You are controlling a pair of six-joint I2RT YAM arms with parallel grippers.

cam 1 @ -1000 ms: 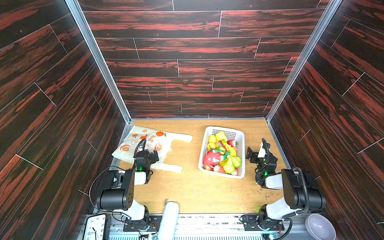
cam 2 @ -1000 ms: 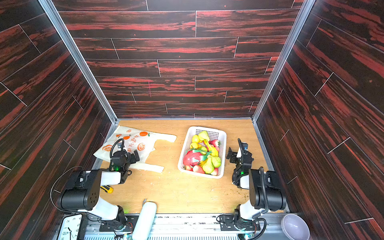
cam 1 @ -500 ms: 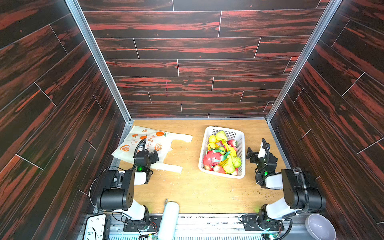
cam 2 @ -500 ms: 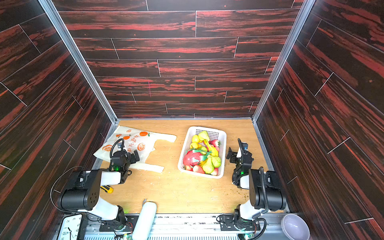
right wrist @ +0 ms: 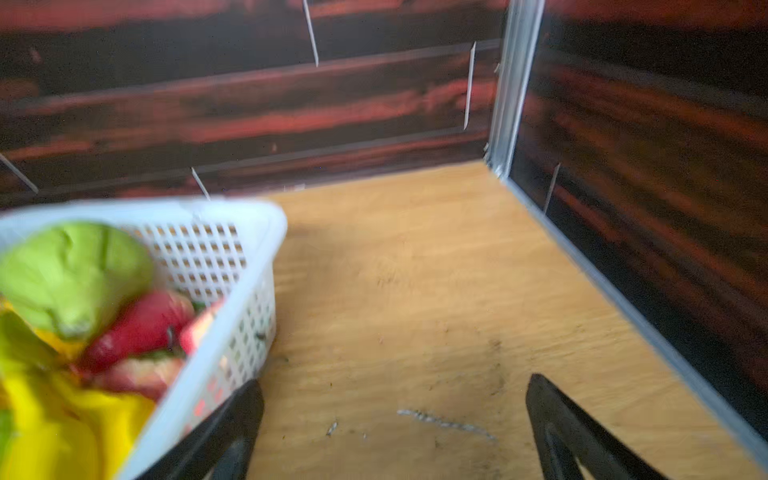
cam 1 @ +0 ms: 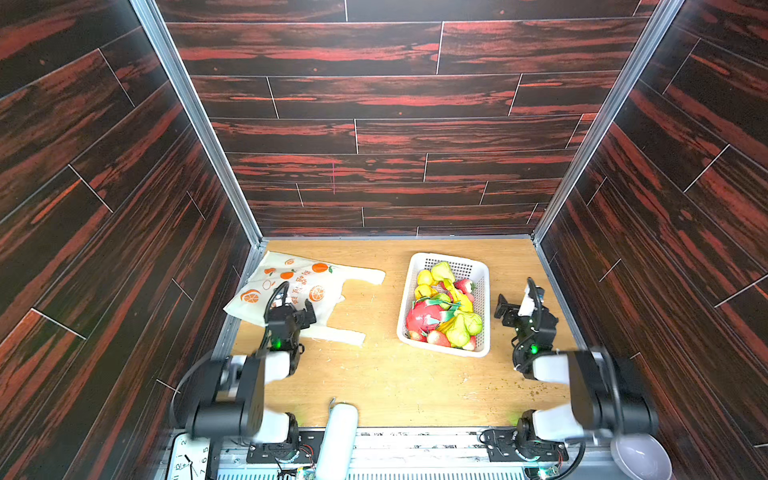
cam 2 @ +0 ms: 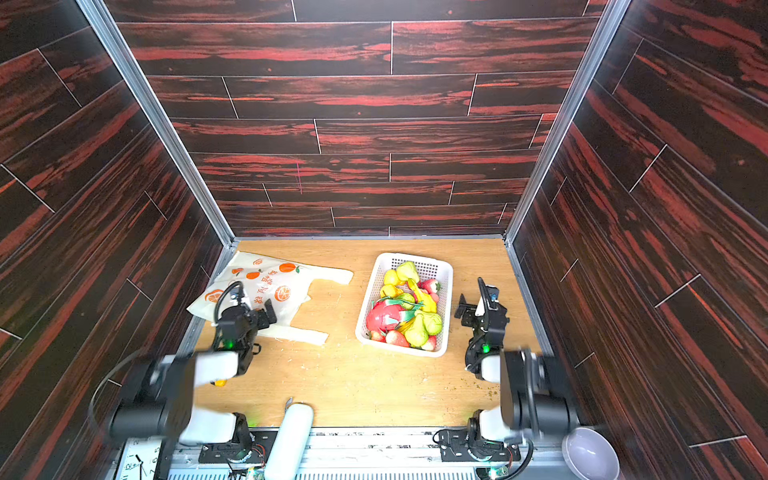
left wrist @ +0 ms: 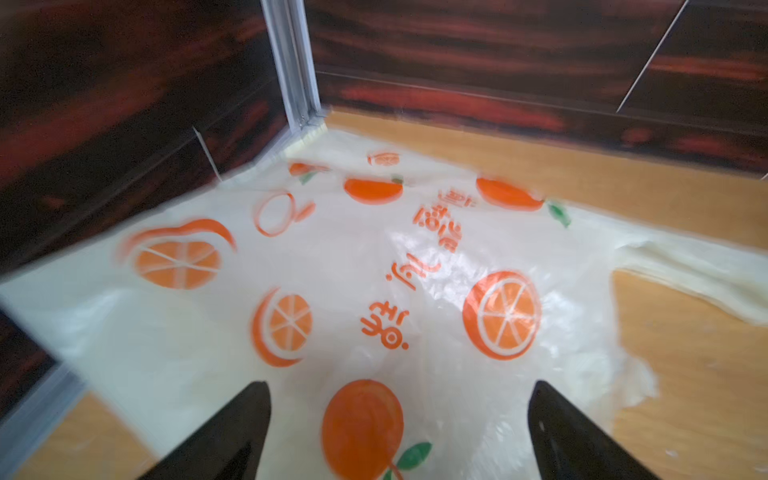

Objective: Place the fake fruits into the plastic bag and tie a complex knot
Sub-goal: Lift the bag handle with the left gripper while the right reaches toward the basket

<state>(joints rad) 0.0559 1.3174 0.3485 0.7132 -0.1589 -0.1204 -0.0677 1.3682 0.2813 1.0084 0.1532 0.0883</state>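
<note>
Left gripper (left wrist: pixel 399 390) and right gripper (right wrist: pixel 395 384) gape empty; left of the basket (cam 1: pixel 467 266), we risk pinching both layers of the flat plastic bag (cam 1: pixel 299 276)

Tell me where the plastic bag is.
In both top views the plastic bag lies flat on the table near the back-left corner, partly beneath the open left end effector; the white basket sits apart to its right.

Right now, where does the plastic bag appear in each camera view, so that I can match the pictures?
In a top view: the plastic bag lies flat at the far left of the table.
In a top view: the same place.
Left wrist: it fills the middle.
Right wrist: not in it.
Shared landmark where it shows: the metal corner post beside it.
</note>
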